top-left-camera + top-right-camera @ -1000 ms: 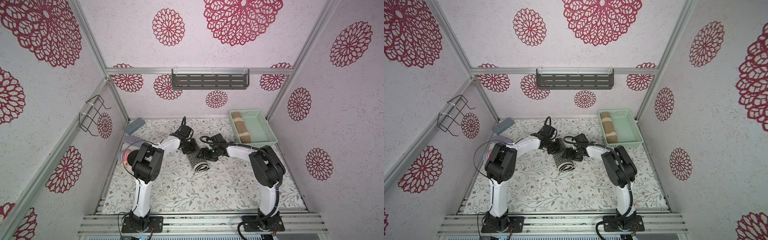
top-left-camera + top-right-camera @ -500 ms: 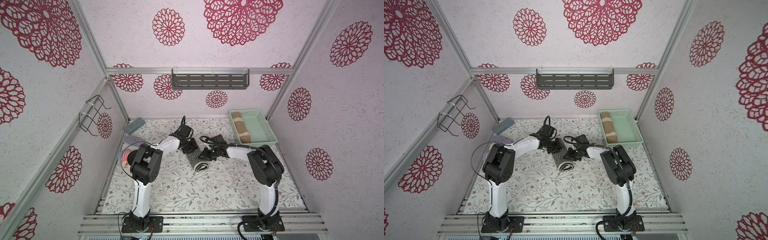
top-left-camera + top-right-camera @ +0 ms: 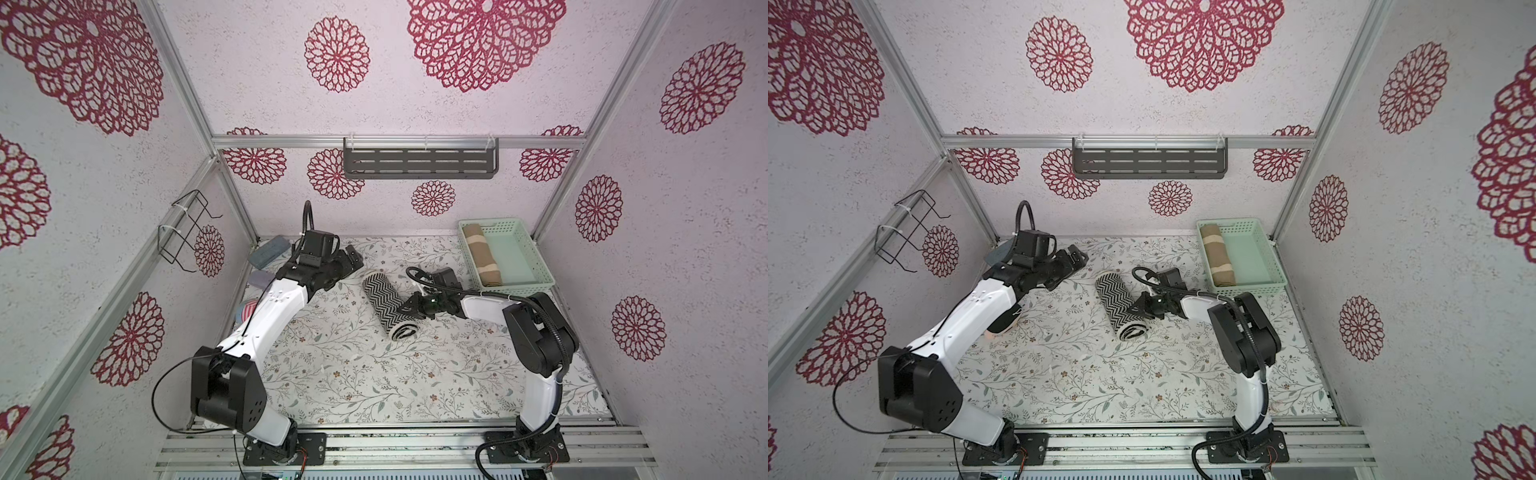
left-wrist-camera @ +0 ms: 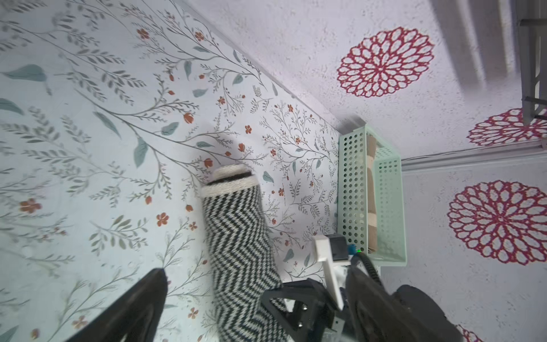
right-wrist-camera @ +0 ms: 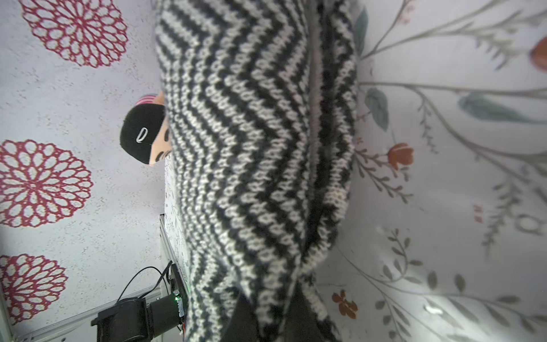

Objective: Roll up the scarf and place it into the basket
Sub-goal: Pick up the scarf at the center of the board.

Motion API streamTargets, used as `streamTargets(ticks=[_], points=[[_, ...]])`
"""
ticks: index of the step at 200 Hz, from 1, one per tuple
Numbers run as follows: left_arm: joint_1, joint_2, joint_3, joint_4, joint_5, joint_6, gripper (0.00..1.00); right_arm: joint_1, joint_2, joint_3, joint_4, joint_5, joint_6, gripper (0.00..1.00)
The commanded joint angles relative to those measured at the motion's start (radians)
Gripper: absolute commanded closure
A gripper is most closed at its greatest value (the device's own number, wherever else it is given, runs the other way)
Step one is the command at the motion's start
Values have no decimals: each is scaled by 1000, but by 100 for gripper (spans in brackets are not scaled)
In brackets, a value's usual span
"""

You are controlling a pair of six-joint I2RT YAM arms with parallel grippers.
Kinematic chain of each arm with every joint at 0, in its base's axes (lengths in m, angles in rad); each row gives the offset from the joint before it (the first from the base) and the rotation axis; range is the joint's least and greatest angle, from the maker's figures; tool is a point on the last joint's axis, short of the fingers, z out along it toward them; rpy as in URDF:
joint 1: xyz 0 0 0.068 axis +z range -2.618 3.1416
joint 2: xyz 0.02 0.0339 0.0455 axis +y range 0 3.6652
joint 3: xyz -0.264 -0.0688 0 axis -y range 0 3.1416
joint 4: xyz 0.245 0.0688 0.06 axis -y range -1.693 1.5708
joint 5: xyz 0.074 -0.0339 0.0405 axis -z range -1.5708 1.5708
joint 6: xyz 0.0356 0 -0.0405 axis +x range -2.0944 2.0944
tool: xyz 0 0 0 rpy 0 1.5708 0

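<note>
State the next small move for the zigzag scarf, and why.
Probably lift the rolled scarf slightly with the right end effector, shut on its side. The roll looks finished, the left end effector is open and apart, and the basket has free floor beside the tan roll.

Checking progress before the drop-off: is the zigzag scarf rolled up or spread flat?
Rolled up: the scarf lies on the table as a cylinder, its spiral end showing, pinched by the right gripper.
</note>
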Motion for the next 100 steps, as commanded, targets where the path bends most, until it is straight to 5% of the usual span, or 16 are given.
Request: streamTargets(ticks=[1, 100], points=[[27, -65, -81, 14, -63, 9, 3, -71, -130, 28, -47, -30, -62, 100], [105, -180, -237, 71, -56, -15, 2, -477, -239, 237, -407, 68, -415, 100]])
